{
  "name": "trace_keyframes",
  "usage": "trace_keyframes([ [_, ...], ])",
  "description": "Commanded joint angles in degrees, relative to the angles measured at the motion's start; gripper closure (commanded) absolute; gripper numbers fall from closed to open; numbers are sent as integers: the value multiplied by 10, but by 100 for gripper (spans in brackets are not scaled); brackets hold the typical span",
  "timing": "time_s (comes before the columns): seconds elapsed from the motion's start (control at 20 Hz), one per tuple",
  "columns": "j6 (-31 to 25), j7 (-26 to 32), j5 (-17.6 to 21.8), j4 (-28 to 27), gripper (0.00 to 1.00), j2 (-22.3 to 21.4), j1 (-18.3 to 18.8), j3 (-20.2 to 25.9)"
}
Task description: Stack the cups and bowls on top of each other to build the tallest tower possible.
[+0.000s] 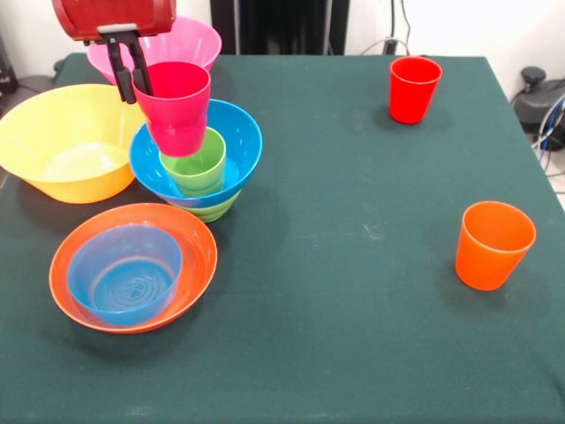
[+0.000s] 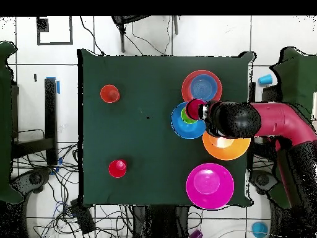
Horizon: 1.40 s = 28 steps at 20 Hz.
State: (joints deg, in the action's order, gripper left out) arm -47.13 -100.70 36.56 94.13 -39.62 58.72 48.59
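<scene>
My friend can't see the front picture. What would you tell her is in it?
The gripper holds a pink cup by its rim above a green cup sitting in a blue bowl. More bowls sit nearby on the green table.

Magenta-pink cup (image 1: 177, 106) tilted above green cup (image 1: 196, 165) inside wide blue bowl (image 1: 237, 132) atop small green bowl (image 1: 212, 210).

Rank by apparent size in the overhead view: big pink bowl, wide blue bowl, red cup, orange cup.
1. big pink bowl
2. wide blue bowl, partly hidden under the arm
3. red cup and orange cup: look alike, no ranking
</scene>
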Motion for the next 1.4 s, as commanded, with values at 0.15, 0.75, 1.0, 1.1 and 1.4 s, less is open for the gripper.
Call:
trace_keyframes([
  [0.15, -33, 127, 17, 25, 100, 11, -15, -2],
  [0.75, -37, 127, 16, 25, 100, 7, -16, -2],
  [1.0, -45, 145, 6, 41, 100, -9, 4, 9],
  [1.1, -48, 153, -2, 44, 100, -9, 12, 17],
  [1.4, -58, 166, -5, 43, 100, -8, 24, 28],
])
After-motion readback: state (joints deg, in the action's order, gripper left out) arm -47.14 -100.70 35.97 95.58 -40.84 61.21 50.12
